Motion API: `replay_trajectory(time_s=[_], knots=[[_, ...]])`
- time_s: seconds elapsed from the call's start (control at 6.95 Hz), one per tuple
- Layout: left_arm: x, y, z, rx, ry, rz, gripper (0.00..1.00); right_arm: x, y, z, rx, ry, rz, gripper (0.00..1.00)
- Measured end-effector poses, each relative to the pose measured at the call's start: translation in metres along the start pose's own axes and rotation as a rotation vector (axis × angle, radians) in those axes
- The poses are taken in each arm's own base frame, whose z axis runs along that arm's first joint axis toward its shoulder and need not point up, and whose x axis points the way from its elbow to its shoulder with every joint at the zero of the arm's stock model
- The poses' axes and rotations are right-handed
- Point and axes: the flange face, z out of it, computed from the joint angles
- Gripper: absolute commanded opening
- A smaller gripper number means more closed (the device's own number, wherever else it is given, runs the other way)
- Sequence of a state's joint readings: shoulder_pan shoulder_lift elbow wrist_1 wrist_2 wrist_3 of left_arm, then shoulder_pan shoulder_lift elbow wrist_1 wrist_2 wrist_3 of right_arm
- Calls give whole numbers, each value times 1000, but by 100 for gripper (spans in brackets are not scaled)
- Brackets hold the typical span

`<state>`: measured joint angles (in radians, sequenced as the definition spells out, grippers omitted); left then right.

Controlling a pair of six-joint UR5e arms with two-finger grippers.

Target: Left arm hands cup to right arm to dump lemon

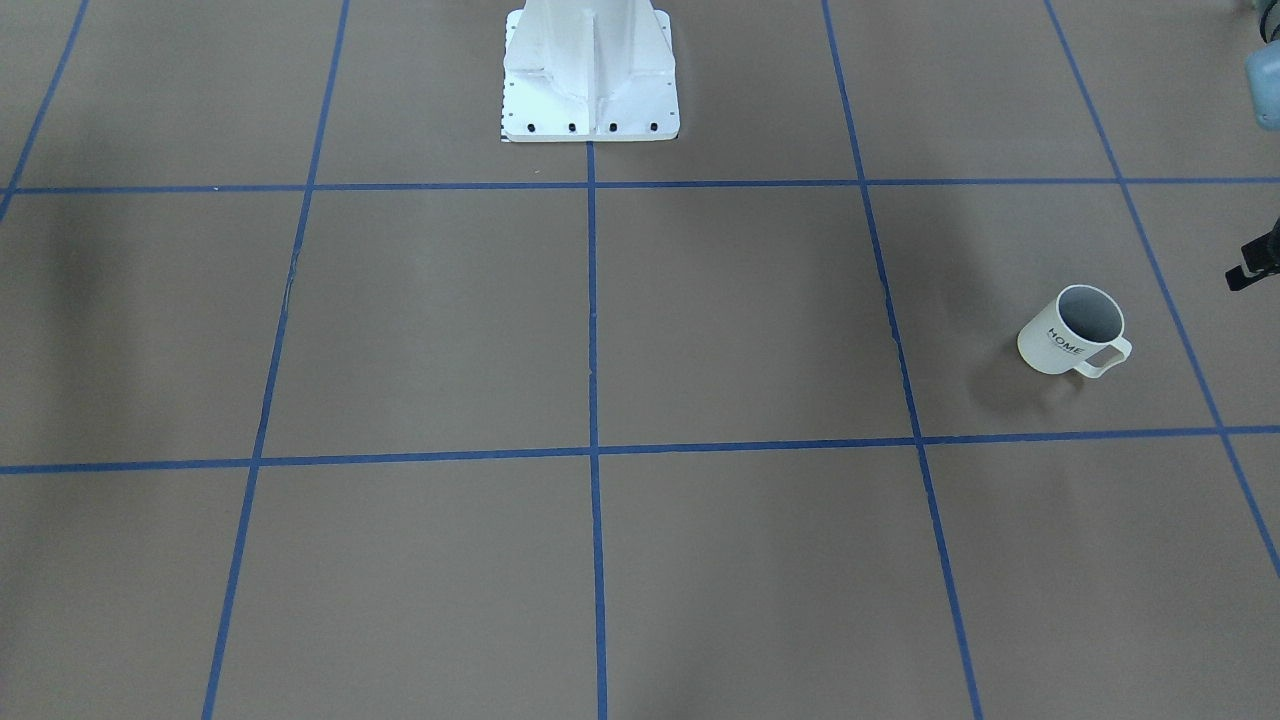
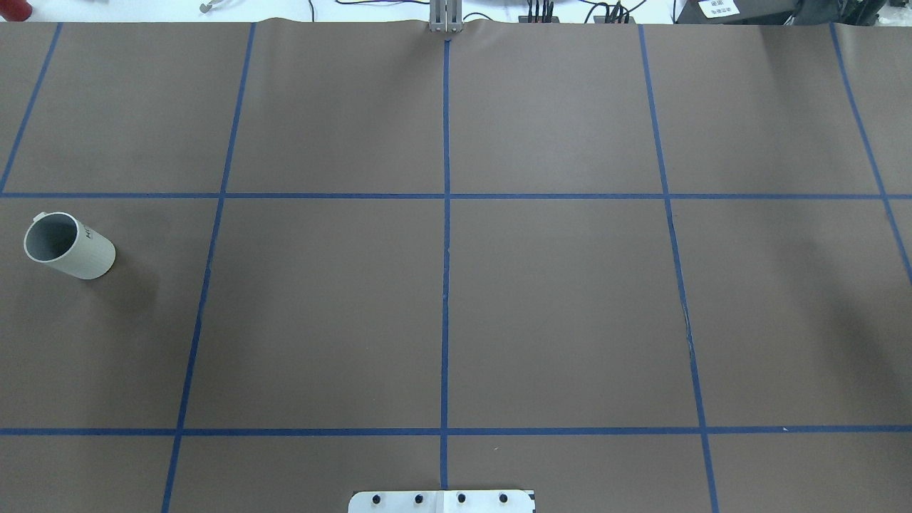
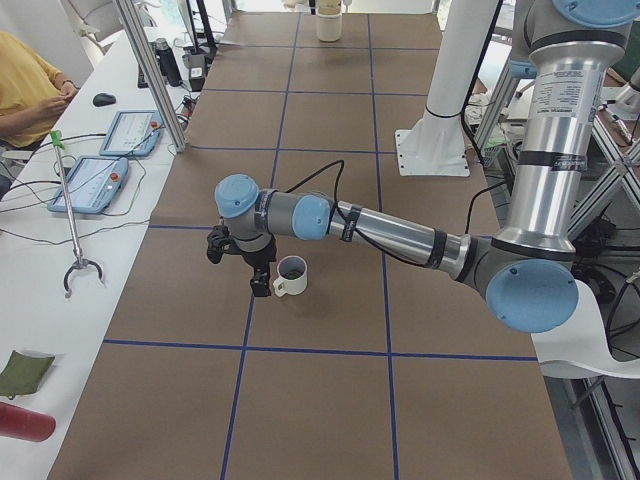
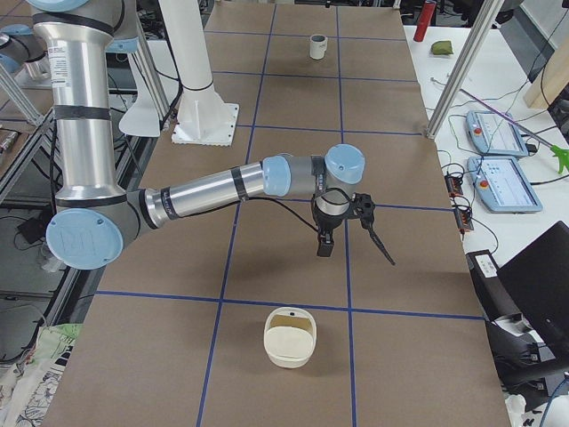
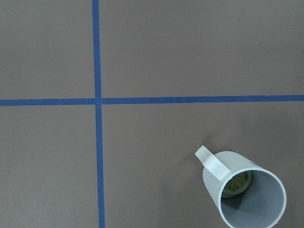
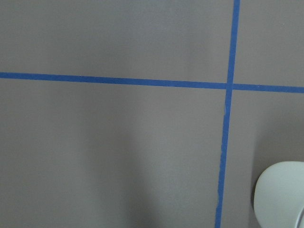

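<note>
The cream-white cup [image 1: 1075, 333] with black "HOME" lettering stands upright on the brown table, at the far left in the overhead view [image 2: 68, 246]. The left wrist view looks down into the cup [image 5: 244, 194], where a lemon slice [image 5: 236, 184] lies at the bottom. In the exterior left view my left gripper [image 3: 238, 268] hovers just beside the cup [image 3: 291, 275]. I cannot tell if it is open or shut. My right gripper [image 4: 356, 249] hangs over the table's other end, away from the cup [image 4: 317, 46]. I cannot tell its state either.
A cream-white tub [image 4: 290, 336] sits on the table near my right gripper, and its rim shows in the right wrist view [image 6: 280, 194]. The white robot base [image 1: 590, 75] stands mid-table at the robot's edge. Side tables hold teach pendants [image 3: 90, 180]. An operator [image 3: 25, 85] sits nearby.
</note>
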<state>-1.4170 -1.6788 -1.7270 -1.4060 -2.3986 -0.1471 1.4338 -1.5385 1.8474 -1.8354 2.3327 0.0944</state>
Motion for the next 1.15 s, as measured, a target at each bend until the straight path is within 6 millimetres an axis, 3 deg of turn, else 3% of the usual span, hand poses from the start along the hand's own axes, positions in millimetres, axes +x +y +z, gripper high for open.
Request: replay_trajectory(time_s=[1.15], knots=[[9,19,-6,45,26,47,100,2,1,2,-5,16,10,100]])
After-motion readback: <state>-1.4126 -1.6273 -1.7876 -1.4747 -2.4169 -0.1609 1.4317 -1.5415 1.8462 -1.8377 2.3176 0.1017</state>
